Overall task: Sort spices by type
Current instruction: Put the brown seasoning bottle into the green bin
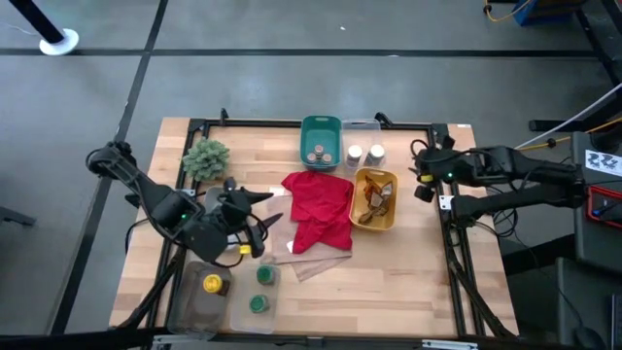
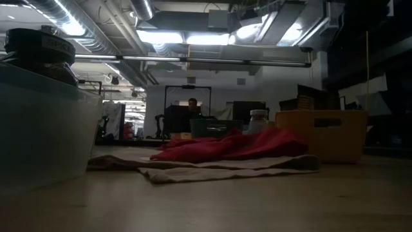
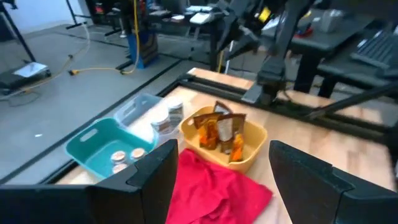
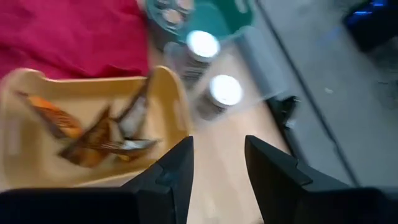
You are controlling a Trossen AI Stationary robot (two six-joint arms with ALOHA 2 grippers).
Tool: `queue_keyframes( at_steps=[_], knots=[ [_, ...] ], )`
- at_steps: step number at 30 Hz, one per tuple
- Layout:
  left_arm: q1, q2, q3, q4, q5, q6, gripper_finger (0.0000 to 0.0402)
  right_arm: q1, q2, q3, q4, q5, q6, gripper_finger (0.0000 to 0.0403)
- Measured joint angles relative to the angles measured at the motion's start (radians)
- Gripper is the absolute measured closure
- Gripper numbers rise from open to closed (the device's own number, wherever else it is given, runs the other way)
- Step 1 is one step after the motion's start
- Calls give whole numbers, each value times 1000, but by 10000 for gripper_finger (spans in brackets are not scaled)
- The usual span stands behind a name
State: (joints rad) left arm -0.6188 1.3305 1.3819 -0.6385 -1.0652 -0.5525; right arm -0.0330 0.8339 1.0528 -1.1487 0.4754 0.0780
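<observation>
From overhead we look straight down on the whole table [image 1: 408,262] — both arms and the surrounding floor in frame. The low camera sits at tabletop level, close behind a clear bin [image 2: 38,122], facing across the red cloth [image 2: 238,145] into the room. The left wrist camera looks past its own fingers [image 3: 155,174] toward the yellow bin [image 3: 249,140] and teal bin [image 3: 93,146] — the far arm beyond. The right wrist camera hangs near, looking down on the same yellow bin [image 4: 168,93]. All four share the cloth.

Packets [image 1: 375,198] in bin [image 1: 356,216], right of cloth [image 1: 319,208].
</observation>
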Motion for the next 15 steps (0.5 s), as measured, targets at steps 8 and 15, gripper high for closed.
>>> queue_keyframes(
  at_steps=[8,15],
  knots=[
    [50,8,0,-34,151,-99,164,0,-12,-33,13,-165,0,260],
    [153,8,0,-44,338,-482,164,0,10,-84,66,-174,0,260]
  ],
)
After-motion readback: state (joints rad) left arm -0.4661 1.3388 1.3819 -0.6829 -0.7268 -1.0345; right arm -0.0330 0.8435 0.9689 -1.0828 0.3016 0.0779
